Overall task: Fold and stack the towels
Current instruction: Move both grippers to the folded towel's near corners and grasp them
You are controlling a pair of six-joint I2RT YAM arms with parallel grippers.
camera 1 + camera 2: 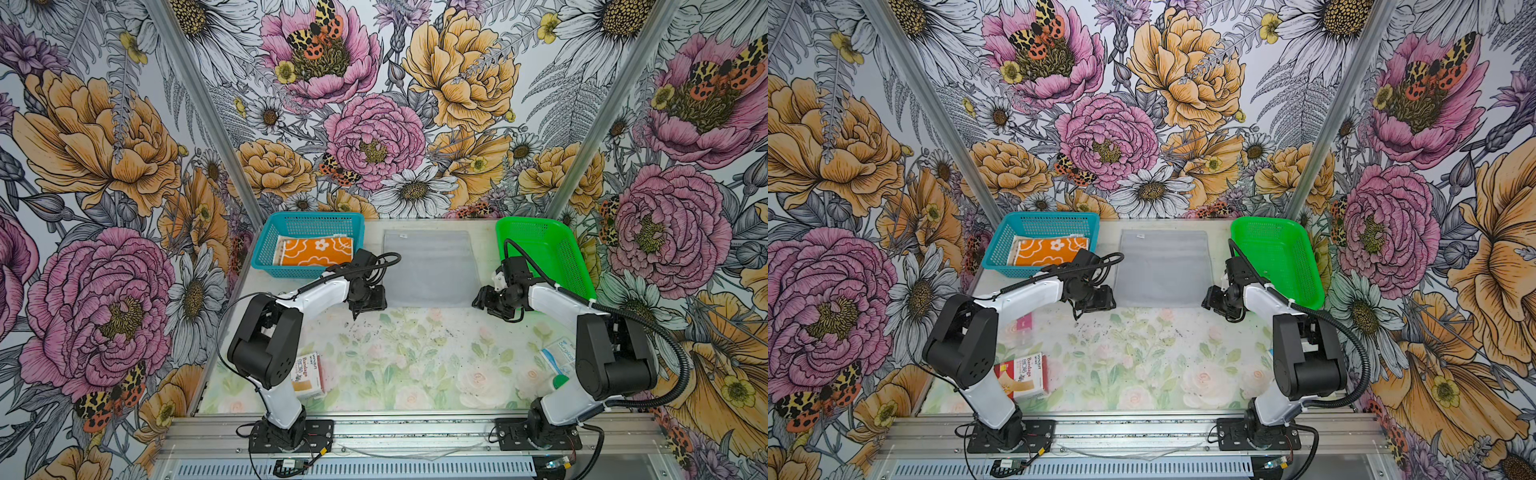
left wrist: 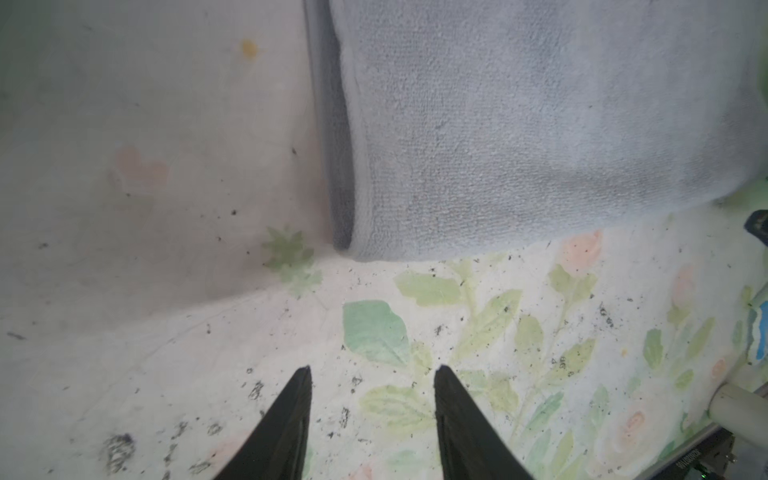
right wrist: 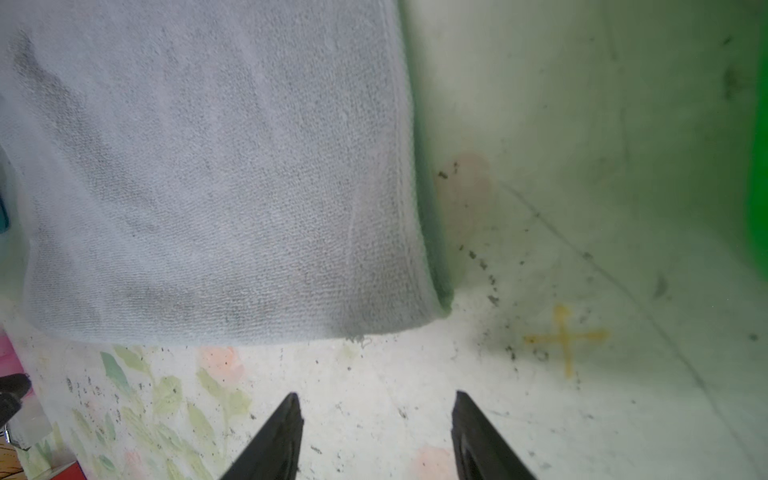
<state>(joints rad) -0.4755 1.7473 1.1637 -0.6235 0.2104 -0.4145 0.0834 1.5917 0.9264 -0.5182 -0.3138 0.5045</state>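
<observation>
Top views: grey towel (image 1: 428, 268) lies flat on desk (image 1: 415, 365), far middle, btwn blue basket (image 1: 307, 217) and green basket (image 1: 540, 249). In blue basket: orange towel (image 1: 316, 251) atop cream towel (image 1: 279, 249), whose edge peeks out at its left. At grey towel's near-left corner hangs left claw (image 1: 368, 305); at near-right corner, right claw (image 1: 484, 299). Both just beside the cloth. By left arm's base: bandage box (image 1: 309, 374), well apart from towels.

Left wrist view: left claw (image 2: 374, 370) jaws moderately wide, nothing btwn them, bare desk beneath. Ahead, grey towel (image 2: 519, 124) corner; side edge shows two layers.

Right wrist view: right claw (image 3: 376, 395) jaws moderately wide, empty. Ahead, grey towel (image 3: 208, 166) corner, untouched. Just beside that corner, yellow cross (image 3: 563, 338) marked on desk.
</observation>
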